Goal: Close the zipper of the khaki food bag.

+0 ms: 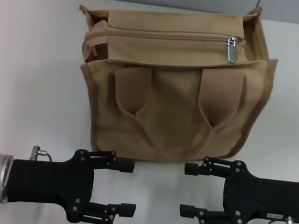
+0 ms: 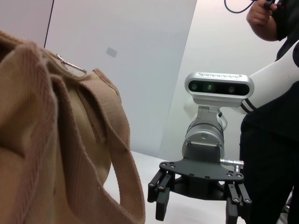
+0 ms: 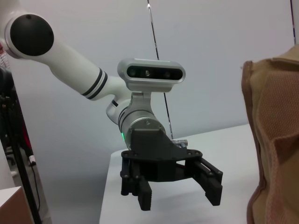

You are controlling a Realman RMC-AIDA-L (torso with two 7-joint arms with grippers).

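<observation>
Both grippers, left (image 1: 129,187) and right (image 1: 186,188), open, lower frame, clear of bag (image 1: 174,88). Pinch zipper (image 1: 175,36) pull (image 1: 232,48), upper right; brace bag, draw along the zipper line.

Upright khaki food bag (image 1: 177,104), zipper (image 1: 175,35) closed

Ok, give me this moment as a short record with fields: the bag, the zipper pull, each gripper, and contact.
bag: khaki food bag standing on the white table, handles toward the robot
zipper: zipper runs across the bag's top panel; silver pull tab sits at the robot's right end
left gripper: left gripper low on the table in front of the bag, fingers open, pointing toward the right gripper
right gripper: right gripper facing it, fingers open
contact: neither gripper touches the bag or the pull tab
</observation>
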